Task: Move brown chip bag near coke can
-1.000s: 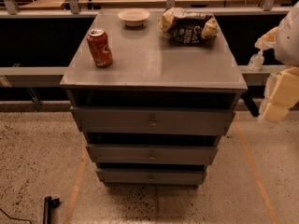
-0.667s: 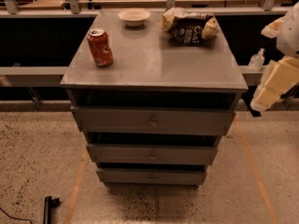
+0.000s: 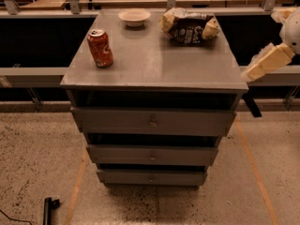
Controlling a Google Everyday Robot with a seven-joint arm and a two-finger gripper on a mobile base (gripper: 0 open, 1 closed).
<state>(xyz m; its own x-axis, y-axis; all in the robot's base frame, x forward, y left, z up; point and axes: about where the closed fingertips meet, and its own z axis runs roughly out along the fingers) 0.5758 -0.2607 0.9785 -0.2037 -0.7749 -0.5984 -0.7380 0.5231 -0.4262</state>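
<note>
The brown chip bag point(image 3: 188, 27) lies crumpled at the back right of the grey cabinet top point(image 3: 159, 60), dark foil with tan-yellow ends. The red coke can point(image 3: 100, 48) stands upright at the left side of the top, well apart from the bag. My gripper point(image 3: 251, 81) is at the right edge of the view on its cream arm point(image 3: 268, 61). It hangs just off the cabinet top's right edge, higher than the bag and not touching anything.
A small white bowl point(image 3: 134, 17) sits at the back of the top, between can and bag. The cabinet has three drawers point(image 3: 153, 122) slightly pulled out. A grey rail point(image 3: 33, 74) runs behind on both sides. A black object point(image 3: 48, 207) lies on the floor.
My arm has swung further left toward the cabinet top's right edge. The can, bag and bowl have not moved.
</note>
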